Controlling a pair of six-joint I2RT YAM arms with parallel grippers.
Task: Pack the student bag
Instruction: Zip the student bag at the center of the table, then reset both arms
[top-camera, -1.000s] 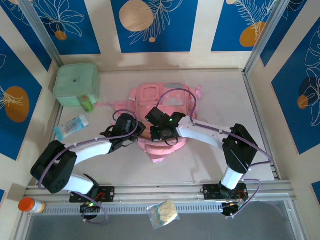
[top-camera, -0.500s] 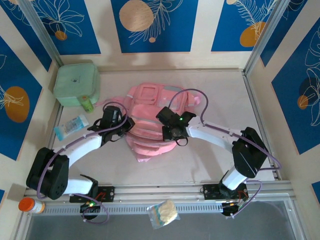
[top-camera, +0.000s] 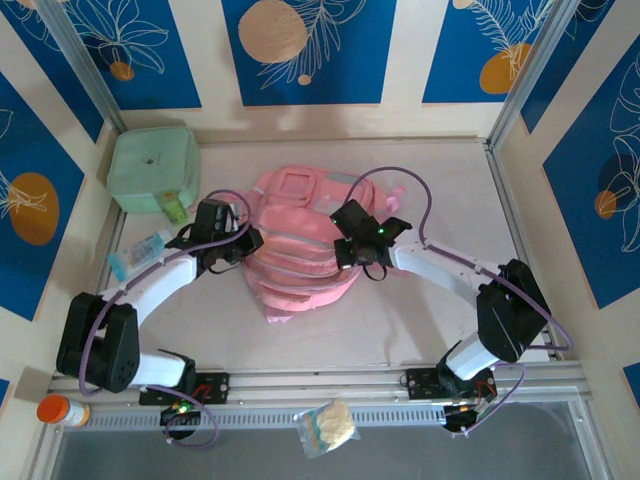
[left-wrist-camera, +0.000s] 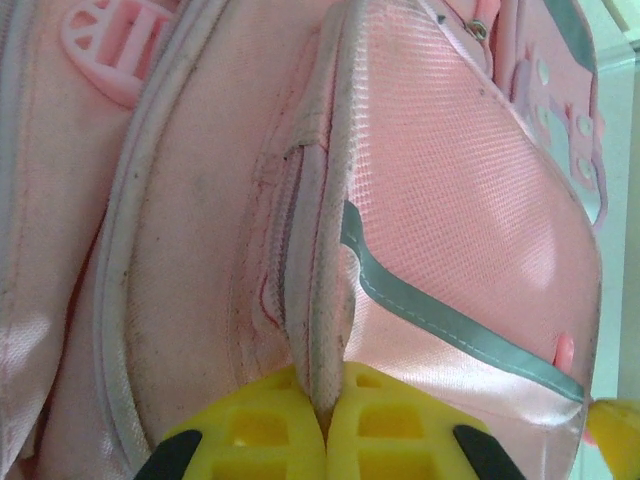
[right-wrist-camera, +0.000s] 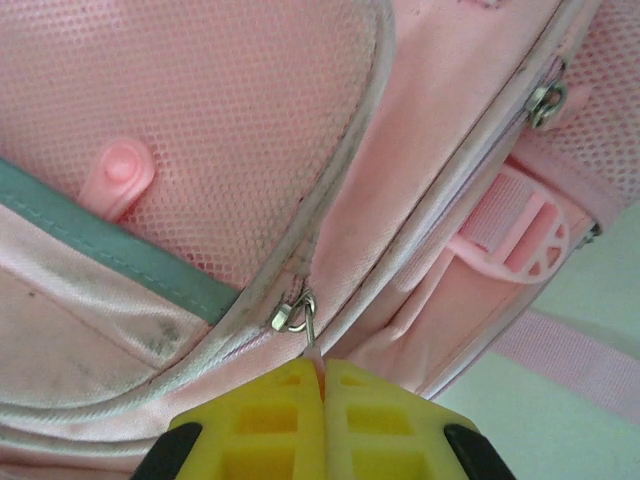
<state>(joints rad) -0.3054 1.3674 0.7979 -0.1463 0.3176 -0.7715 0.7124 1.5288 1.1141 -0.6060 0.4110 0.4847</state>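
Left wrist view: the left fingers (left-wrist-camera: 250, 435) are pressed fully together, pinching a raised piped seam (left-wrist-camera: 322, 250) on the student bag (left-wrist-camera: 470, 200), beside a mesh panel crossed by a grey stripe. On the right wrist camera, the right fingers (right-wrist-camera: 270, 420) are likewise closed tight, nipping the tab of a metal zip pull (right-wrist-camera: 296, 316) at the end of a zip track that curves around a mesh pocket. From above, the student bag (top-camera: 300, 255) lies flat in the middle of the tabletop (top-camera: 440, 190), with one arm at each side of it. A mint-green case (top-camera: 153, 168) sits in the far left corner, well apart, and a blue-and-white packet (top-camera: 142, 252) lies near the left arm.
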